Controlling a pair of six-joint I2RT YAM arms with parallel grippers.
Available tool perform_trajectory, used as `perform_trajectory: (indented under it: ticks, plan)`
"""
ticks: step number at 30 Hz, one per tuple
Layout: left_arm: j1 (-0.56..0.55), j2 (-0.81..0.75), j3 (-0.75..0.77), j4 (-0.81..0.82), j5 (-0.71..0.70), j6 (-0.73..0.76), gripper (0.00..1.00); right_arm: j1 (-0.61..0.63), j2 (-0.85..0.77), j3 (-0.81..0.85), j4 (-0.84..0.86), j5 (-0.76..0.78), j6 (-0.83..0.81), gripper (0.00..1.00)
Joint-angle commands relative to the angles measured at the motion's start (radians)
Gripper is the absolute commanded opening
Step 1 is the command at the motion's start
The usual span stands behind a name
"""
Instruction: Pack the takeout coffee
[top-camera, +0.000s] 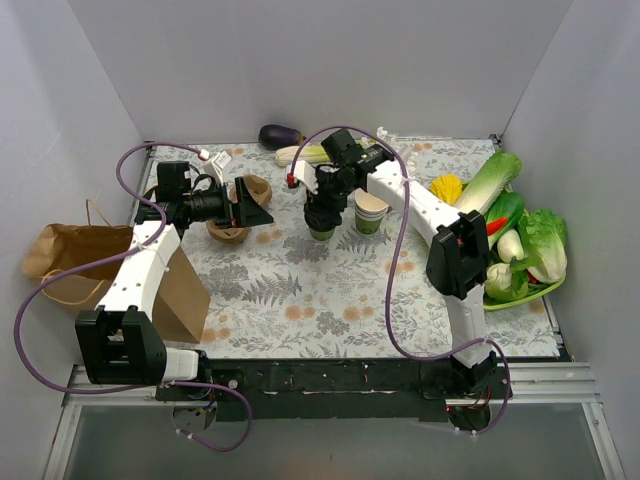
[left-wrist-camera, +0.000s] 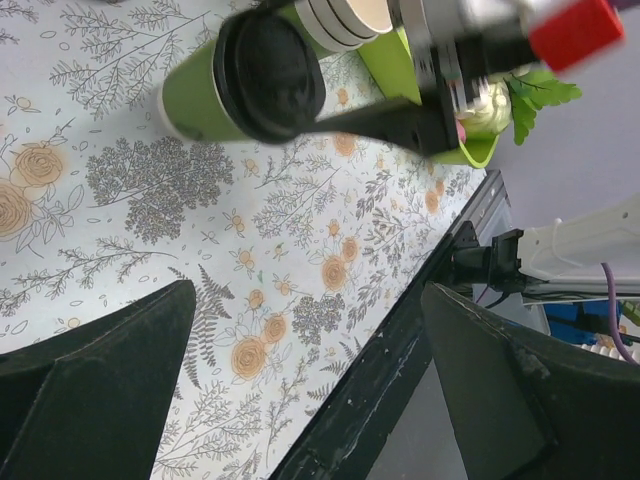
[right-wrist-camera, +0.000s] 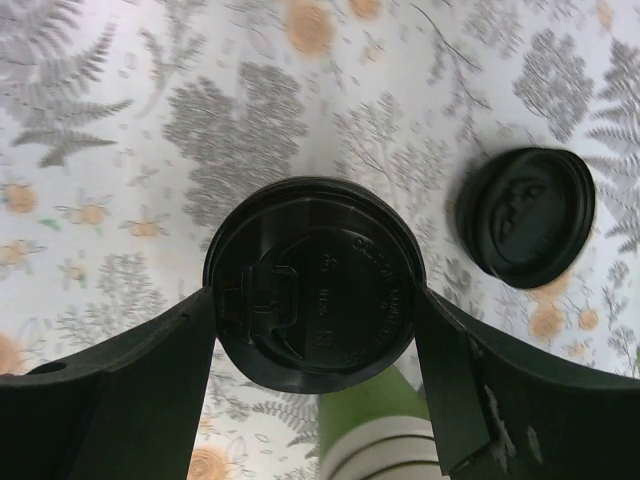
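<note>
On table (top-camera: 300, 290): takeout coffee (right-wrist-camera: 315, 285) just left of cup stack (top-camera: 371, 213).

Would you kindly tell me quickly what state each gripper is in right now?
Left gripper: open, holding nothing.
Right gripper: closed on the black-lidded green-and-white paper cup, at its lid.

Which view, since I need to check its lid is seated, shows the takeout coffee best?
Right wrist: it looks straight down on the takeout coffee, lid sharp and whole between the fingers of the right gripper. Left wrist shows its side, blurred. From the top external view the gripper hides most of it.
</note>
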Motion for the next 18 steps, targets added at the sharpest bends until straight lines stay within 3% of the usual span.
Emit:
perform_trajectory:
  ticks: [1,7,9,12,18]
  plan:
    - [0.007,-0.013,0.041,-0.016,-0.03,0.027,0.98,-0.045,0.066,0.139,-0.067,0.041,0.008,0.7]
    - [0.007,0.041,0.122,-0.056,-0.249,0.116,0.98,-0.062,0.12,0.187,-0.098,0.11,0.039,0.73]
    - [0.006,0.082,0.184,-0.065,-0.295,0.155,0.98,-0.062,0.115,0.164,-0.078,0.122,0.072,0.85]
    - [0.004,0.145,0.268,-0.084,-0.315,0.194,0.97,-0.065,0.109,0.154,-0.061,0.133,0.096,0.93]
    - [-0.013,0.237,0.394,-0.143,-0.363,0.292,0.91,-0.081,0.066,0.208,-0.034,0.11,0.139,0.98]
